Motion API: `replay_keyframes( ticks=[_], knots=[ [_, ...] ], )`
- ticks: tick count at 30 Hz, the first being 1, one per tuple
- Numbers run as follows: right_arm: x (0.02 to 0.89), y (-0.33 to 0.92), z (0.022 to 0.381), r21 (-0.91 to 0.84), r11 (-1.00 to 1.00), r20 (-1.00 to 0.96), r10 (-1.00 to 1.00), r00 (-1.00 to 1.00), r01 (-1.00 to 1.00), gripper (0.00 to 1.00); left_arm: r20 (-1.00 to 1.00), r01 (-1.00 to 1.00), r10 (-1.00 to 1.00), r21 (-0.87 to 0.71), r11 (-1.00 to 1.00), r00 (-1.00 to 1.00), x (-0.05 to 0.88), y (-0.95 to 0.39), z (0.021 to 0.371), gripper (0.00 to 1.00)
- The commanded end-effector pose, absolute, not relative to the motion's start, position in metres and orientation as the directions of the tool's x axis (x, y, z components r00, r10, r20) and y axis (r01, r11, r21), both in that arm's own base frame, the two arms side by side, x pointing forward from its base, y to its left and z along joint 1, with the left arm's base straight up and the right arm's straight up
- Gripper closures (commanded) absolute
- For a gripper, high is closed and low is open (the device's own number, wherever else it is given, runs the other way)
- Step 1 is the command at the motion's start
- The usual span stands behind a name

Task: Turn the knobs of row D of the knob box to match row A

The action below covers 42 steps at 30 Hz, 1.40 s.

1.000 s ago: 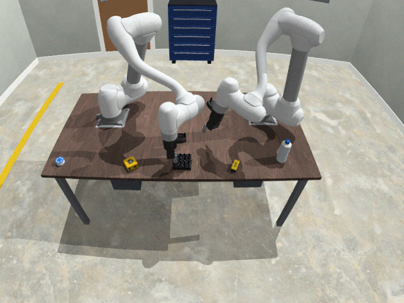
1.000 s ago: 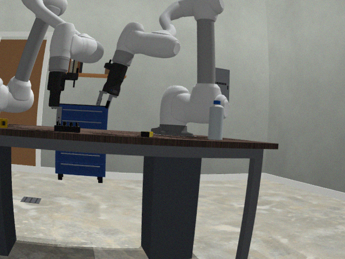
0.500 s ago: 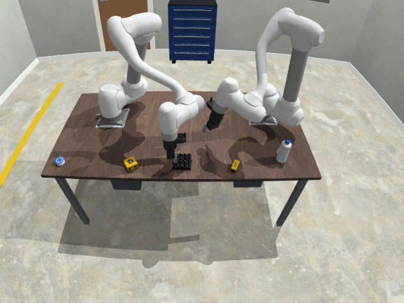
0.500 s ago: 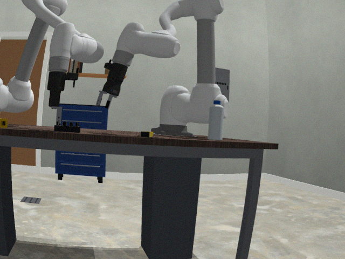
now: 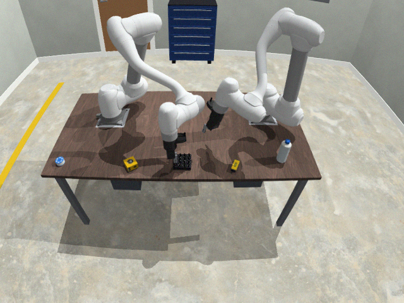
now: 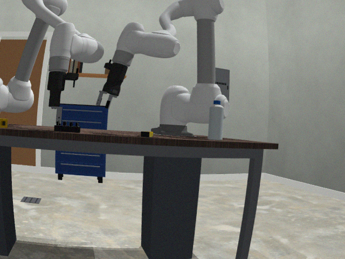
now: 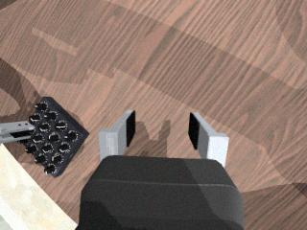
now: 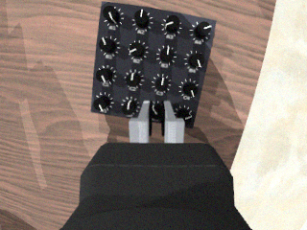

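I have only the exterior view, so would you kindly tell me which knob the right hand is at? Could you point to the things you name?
Observer: In the right wrist view, the right hand (image 5: 175,161) (image 6: 59,121) (image 7: 28,129) (image 8: 156,111) has its fingers either side of the third knob (image 8: 157,112) from the left, bottom row.

Operator: Thank you. Is anything on the table beyond my picture's left edge?

Observer: Yes, a small round blue-and-white object (image 5: 60,161), near the table's front left corner in the top view.

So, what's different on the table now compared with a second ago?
Nothing visibly changed: no move, grasp or release shows. The right gripper stayed down at the knob box, and the left gripper stayed raised beyond it. The bottle and both yellow things stayed put too.
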State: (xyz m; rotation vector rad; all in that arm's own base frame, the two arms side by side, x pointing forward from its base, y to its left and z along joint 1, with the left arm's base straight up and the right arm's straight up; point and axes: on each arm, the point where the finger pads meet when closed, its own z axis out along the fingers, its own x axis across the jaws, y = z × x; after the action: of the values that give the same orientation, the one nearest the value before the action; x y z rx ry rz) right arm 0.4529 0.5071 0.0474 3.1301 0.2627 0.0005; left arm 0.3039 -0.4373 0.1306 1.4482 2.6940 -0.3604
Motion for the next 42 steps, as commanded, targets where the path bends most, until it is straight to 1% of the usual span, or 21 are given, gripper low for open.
replay_keyframes(
  ticks=[1, 5, 20, 22, 35, 42],
  knots=[
    [0.4532, 0.5076, 0.0483, -0.001, -0.980, 0.001, 0.201, 0.980, 0.201, 0.70, -0.165, 0.829, 0.815, -0.175, 0.531, -0.556, 0.3042, -0.4376, 0.1312, 0.00],
    [0.4532, 0.5076, 0.0483, -0.001, -0.974, 0.001, 0.228, 0.974, 0.228, 0.70, -0.165, 0.829, 0.815, -0.175, 0.531, -0.556, 0.3042, -0.4376, 0.1312, 0.00],
    [0.4532, 0.5076, 0.0483, -0.001, -0.861, 0.001, 0.509, 0.861, 0.509, 0.70, -0.165, 0.829, 0.815, -0.175, 0.531, -0.556, 0.3042, -0.4376, 0.1312, 0.00],
    [0.4532, 0.5076, 0.0483, -0.001, -0.861, 0.001, 0.509, 0.861, 0.509, 0.70, -0.165, 0.829, 0.815, -0.175, 0.531, -0.556, 0.3042, -0.4376, 0.1312, 0.00],
    [0.4532, 0.5076, 0.0483, 0.000, -0.639, 0.001, 0.769, 0.639, 0.769, 0.70, -0.165, 0.829, 0.815, -0.175, 0.531, -0.556, 0.3042, -0.4376, 0.1312, 0.00],
    [0.4532, 0.5076, 0.0483, 0.000, -0.532, 0.001, 0.847, 0.532, 0.847, 0.70, -0.165, 0.829, 0.815, -0.175, 0.531, -0.556, 0.3042, -0.4376, 0.1312, 0.00]
  ],
)
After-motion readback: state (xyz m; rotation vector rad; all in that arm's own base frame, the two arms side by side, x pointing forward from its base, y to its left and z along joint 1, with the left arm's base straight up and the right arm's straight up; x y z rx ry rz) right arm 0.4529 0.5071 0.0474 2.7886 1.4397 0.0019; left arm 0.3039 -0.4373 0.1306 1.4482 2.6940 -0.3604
